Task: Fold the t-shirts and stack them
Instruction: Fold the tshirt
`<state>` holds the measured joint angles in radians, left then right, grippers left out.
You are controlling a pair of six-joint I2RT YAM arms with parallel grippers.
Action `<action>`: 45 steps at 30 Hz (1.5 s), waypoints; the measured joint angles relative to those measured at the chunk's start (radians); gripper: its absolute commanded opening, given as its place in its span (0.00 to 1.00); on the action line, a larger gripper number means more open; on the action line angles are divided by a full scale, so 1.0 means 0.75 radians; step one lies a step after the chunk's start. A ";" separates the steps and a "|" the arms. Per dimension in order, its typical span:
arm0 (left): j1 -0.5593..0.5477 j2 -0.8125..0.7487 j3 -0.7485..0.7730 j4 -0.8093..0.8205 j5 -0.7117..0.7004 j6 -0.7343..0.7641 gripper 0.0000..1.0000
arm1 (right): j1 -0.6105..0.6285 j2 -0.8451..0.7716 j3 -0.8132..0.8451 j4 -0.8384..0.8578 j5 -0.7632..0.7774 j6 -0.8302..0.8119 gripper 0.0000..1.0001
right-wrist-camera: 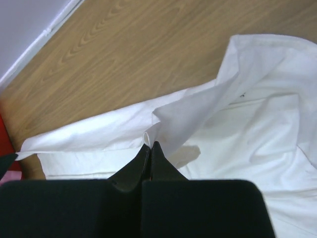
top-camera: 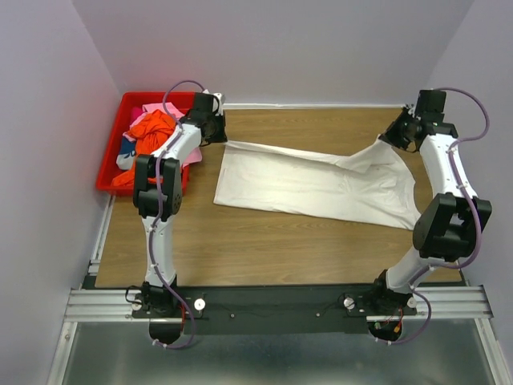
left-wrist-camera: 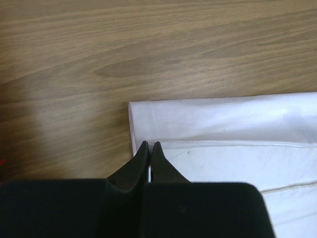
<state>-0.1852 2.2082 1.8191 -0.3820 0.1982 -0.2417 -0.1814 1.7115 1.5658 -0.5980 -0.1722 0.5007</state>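
two grips hold the white shirt (top-camera: 321, 188), spread mid-frame: left gripper (left-wrist-camera: 150, 145) clenched on its upper-left hem corner, right gripper (right-wrist-camera: 150, 145) clenched on a raised fold, upper right. likely step: first fold. next: carry both edges to the near side together.

White t-shirt (top-camera: 321, 188) spread out, far edge raised, orange-red shirt (top-camera: 152, 128), pink shirt (top-camera: 156, 107), seemingly crumpled, in bin (top-camera: 110, 156)

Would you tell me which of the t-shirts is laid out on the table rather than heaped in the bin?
The white t-shirt; the orange-red t-shirt and pink t-shirt are bunched in the red bin.
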 measured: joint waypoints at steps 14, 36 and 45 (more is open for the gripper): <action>0.000 -0.155 -0.251 -0.020 -0.036 0.018 0.00 | 0.000 -0.280 -0.357 -0.121 0.023 0.038 0.00; -0.093 -0.354 -0.439 -0.023 -0.033 -0.009 0.54 | 0.019 -0.438 -0.636 -0.200 0.211 -0.043 0.58; -0.242 -0.262 -0.277 0.032 0.077 -0.037 0.54 | 0.334 -0.417 -0.627 -0.062 0.120 -0.143 0.51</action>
<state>-0.3668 2.0117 1.6115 -0.3584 0.2562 -0.2695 0.0692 1.3991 1.0954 -0.6441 -0.0826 0.3931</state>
